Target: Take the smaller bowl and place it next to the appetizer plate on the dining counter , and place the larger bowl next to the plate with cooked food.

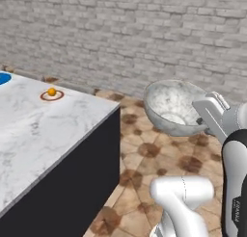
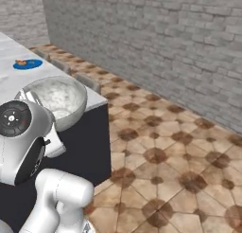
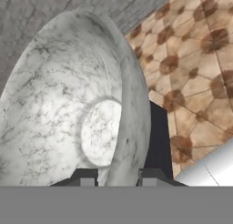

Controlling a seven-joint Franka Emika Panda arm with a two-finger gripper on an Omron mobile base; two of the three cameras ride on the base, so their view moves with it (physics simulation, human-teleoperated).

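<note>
My gripper [image 3: 117, 177] is shut on the rim of the larger bowl [image 1: 172, 107], a wide grey-white marbled bowl held in the air and tilted with its mouth toward the dining counter [image 1: 43, 135]. The bowl hangs to the right of the counter's near corner, above the floor. In the hand view the bowl's wall [image 3: 68, 104] runs between the two fingertips. On the marble top lies the appetizer plate [image 1: 51, 95], red-rimmed with an orange item on it. The blue plate with cooked food [image 2: 27, 64] lies farther along the top, cut by the left edge [image 1: 4, 78]. The smaller bowl is out of view.
A grey brick wall [image 1: 144, 33] stands behind the counter. Brown patterned floor tiles [image 2: 165, 156] spread to the right of the counter's dark side [image 1: 72, 183]. The counter's corner [image 1: 118, 106] lies close to the held bowl.
</note>
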